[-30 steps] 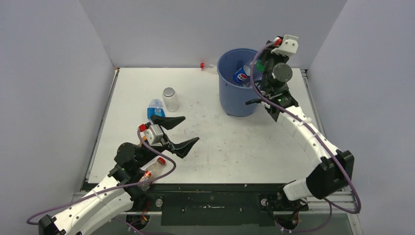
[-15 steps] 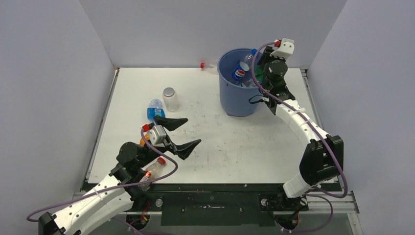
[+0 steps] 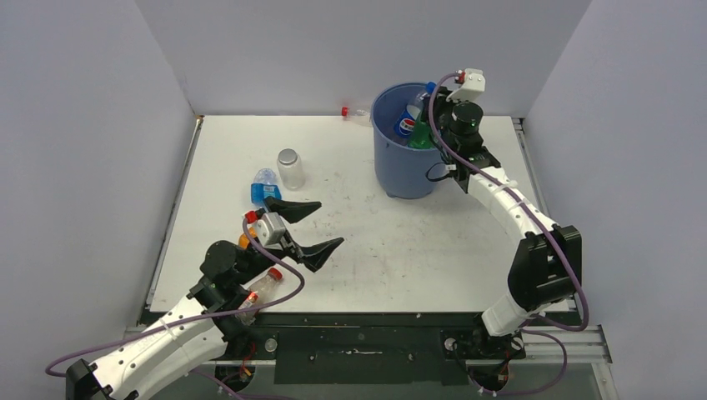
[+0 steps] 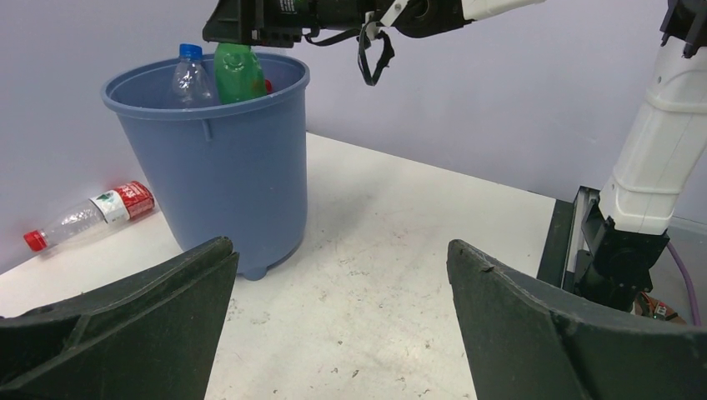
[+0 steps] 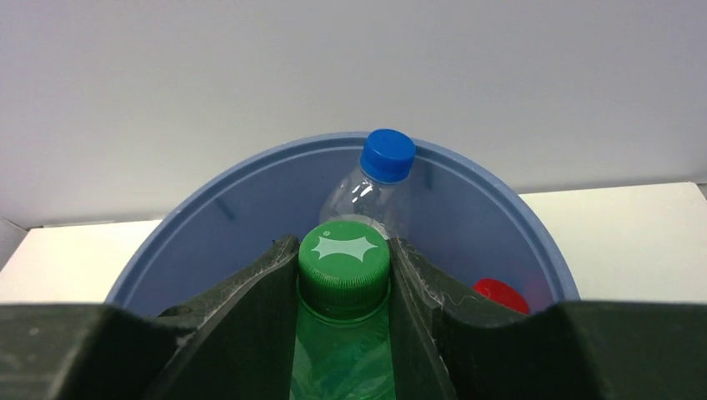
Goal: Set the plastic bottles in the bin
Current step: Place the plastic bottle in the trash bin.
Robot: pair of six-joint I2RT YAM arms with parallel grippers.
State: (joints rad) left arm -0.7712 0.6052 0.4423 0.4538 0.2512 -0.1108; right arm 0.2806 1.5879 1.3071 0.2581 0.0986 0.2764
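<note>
The bin [image 3: 398, 171] is a round blue bucket at the back right of the table. My right gripper [image 3: 431, 119] hangs over its right rim, shut on the neck of a green bottle [image 3: 419, 135] with a green cap [image 5: 344, 258]. That bottle reaches down into the bin's mouth [image 5: 208, 218]. Inside stand a clear blue-capped, Pepsi-labelled bottle [image 3: 408, 123] and a red cap [image 5: 500, 294]. My left gripper [image 3: 307, 226] is open and empty above the near-left table, its fingers [image 4: 150, 317] wide apart, facing the bin [image 4: 225, 167].
On the table lie a clear red-labelled bottle [image 3: 355, 113] left of the bin, a clear bottle [image 3: 290, 167], a blue bottle [image 3: 263, 187], and a red-capped bottle [image 3: 258, 289] beside the left arm. An orange bottle [image 3: 244, 242] peeks from under that arm. Grey walls enclose three sides.
My right arm has carried the green bottle left, from beside the bin's right rim to over its mouth. The left gripper has barely shifted.
</note>
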